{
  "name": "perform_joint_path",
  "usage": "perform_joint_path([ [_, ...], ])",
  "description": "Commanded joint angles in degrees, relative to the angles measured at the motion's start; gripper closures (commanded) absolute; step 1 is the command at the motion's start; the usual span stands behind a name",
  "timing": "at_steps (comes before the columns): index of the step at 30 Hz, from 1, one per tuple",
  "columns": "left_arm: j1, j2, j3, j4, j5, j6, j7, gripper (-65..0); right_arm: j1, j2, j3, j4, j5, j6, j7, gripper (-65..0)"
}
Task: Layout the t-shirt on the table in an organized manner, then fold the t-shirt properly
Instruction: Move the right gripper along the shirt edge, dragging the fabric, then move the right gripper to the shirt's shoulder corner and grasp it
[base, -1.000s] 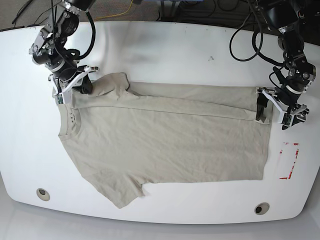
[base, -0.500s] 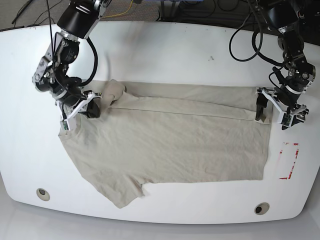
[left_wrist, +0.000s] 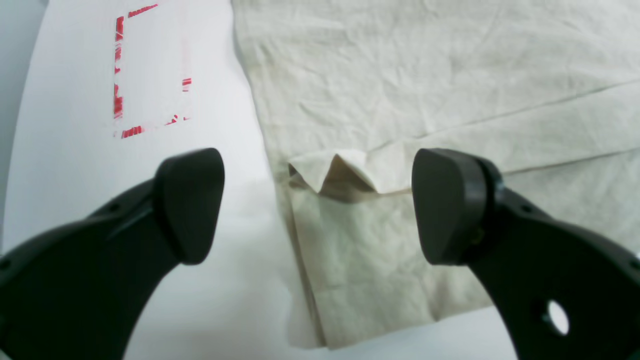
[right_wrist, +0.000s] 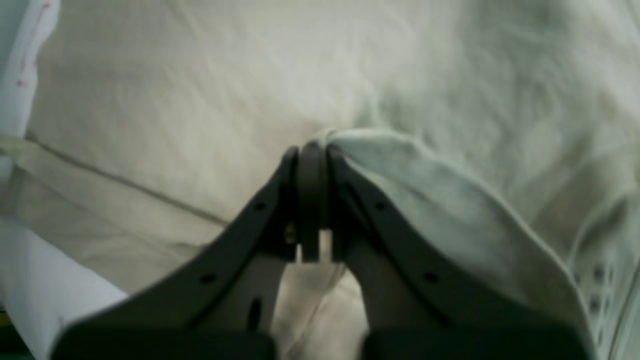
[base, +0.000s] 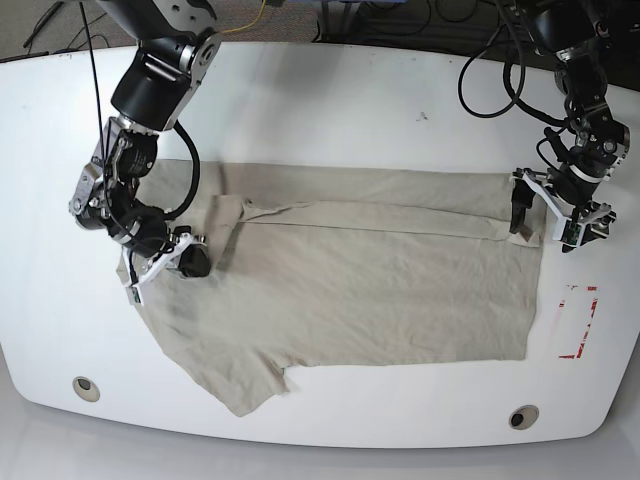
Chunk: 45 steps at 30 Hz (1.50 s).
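Partly folded khaki t-shirt (base: 380, 270), wrinkled, top edge doubled over.

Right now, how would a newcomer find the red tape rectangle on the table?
Start at the white table and follow the t-shirt to its hem below the open left gripper. Just beyond lies the red tape rectangle, the only coloured mark there.

The base view looks steeply down on the whole table (base: 330, 90). Each wrist view sits close behind its own fingers, facing the shirt (base: 380, 270); the left one shares the red tape (left_wrist: 125, 75) corner.
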Motion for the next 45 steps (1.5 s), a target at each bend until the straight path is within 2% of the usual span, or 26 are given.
perform_joint_path([
  [1,-0.83,-0.80,-0.16,0.89,-0.92,0.12,-1.40,-54.0,2.99,1.47,0.10,-1.49,1.57,0.34,2.79,0.0],
  [7,-0.83,-0.80,-0.16,0.89,-0.92,0.12,-1.40,-54.0,5.54,2.17,0.10,-7.38,1.57,0.34,6.04,0.0],
  [9,-0.83,-0.80,-0.16,0.89,-0.92,0.12,-1.40,-54.0,6.16,2.17,0.01,-8.87,1.57,0.34,6.48,-2.8],
  [11,-0.83,-0.80,-0.16,0.89,-0.92,0.12,-1.40,-54.0,6.69,2.26,0.01,-9.84,1.57,0.34,6.48,-9.1],
  [13,-0.83,-0.80,-0.16,0.89,-0.92,0.12,-1.40,-54.0,6.86,2.52,0.01,-10.45,1.57,0.34,6.48,-18.5],
  [18,-0.83,-0.80,-0.16,0.98,-0.92,0.12,-1.40,-54.0,6.77,3.31,0.01,-10.63,1.57,0.34,6.48,-48.4],
  [20,-0.83,-0.80,-0.16,0.98,-0.92,0.12,-1.40,-54.0,6.77,4.46,0.01,-10.45,1.57,-0.76,6.48,-57.7],
  [21,-0.83,-0.80,-0.16,0.98,-0.92,0.12,-1.40,-54.0,6.69,5.25,0.01,-10.36,1.57,-1.37,6.48,-59.5],
  [24,-0.83,-0.80,-0.16,0.98,-0.92,0.12,-1.40,-54.0,6.60,7.10,-0.60,-8.78,1.57,-2.69,6.48,-59.7],
  [29,-0.83,-0.80,-0.16,1.51,-1.00,0.12,-1.49,-54.0,3.17,13.07,-4.74,-2.19,1.57,-3.13,6.57,-57.1],
  [36,-1.44,-0.80,-0.16,3.53,-1.18,0.12,-2.90,-54.0,-6.85,20.28,-7.72,10.47,1.04,-3.40,7.71,-56.6],
  [40,-2.14,-0.80,-0.25,3.62,-1.09,0.12,-6.77,-54.0,-12.57,21.60,-7.72,15.83,-2.47,-4.27,9.74,-56.6],
  [45,-2.06,-0.71,-0.25,3.62,-1.09,0.12,-8.61,-54.0,-18.19,20.81,-7.46,18.30,-10.30,-4.36,13.43,-56.6],
])
